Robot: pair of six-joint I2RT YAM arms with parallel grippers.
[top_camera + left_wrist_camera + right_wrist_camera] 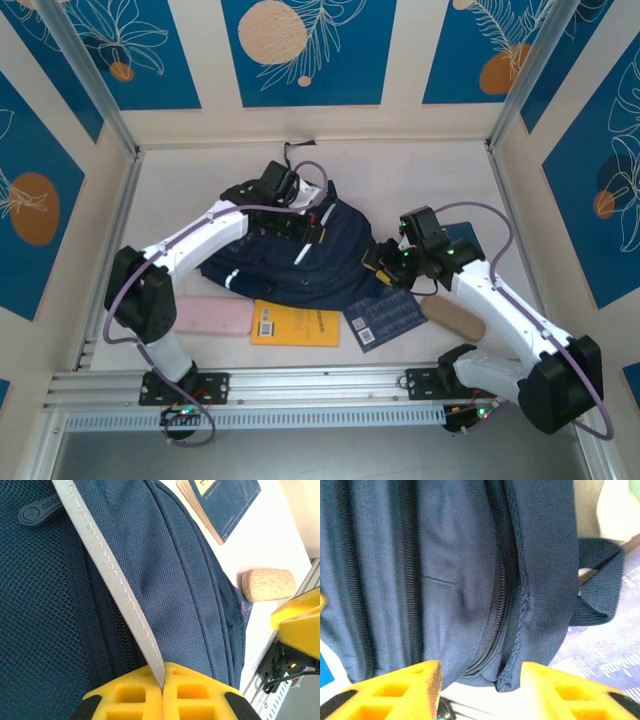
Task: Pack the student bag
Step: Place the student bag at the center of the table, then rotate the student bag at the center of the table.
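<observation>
The student bag (340, 250), navy woven nylon with mesh panels, lies flat beneath both our pincers. Our left gripper (163, 675) is clenched on its smooth grey strip (112, 577); our right gripper (480, 677) stands parted, straddling the zippered edge.

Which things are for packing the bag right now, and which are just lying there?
In use: student bag; left hand, shut on its grey stripe; right hand, open at its edge.
Lying beside, untouched, maybe to pack: pink case; yellow book; blue book; tan case.
</observation>
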